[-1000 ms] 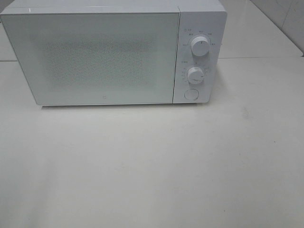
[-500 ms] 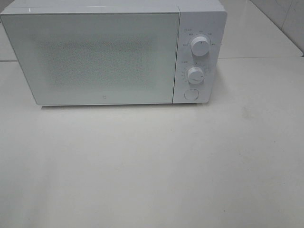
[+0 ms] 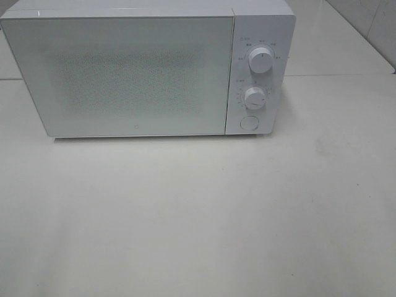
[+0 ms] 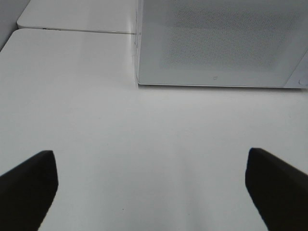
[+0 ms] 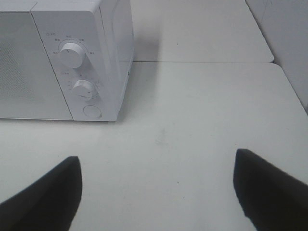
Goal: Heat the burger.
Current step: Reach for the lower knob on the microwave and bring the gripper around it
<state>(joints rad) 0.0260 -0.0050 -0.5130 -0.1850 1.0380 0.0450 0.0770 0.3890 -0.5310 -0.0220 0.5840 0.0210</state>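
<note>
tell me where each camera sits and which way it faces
exterior high: up in front, looking down on the closed microwave and table; no robot part shows.
left wrist: on the left arm, facing the microwave's door; the open left gripper shows as two dark fingers.
right wrist: on the right arm, facing the knobs; the open right gripper shows the same way.
shared: all see the microwave; exterior and right wrist both see the knobs.

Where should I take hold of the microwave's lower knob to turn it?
Grip the lower knob by its round rim, coming straight at the microwave front with the open right end effector. It sticks out from the panel as a short cylinder, so pinching opposite sides should seat well.
</note>
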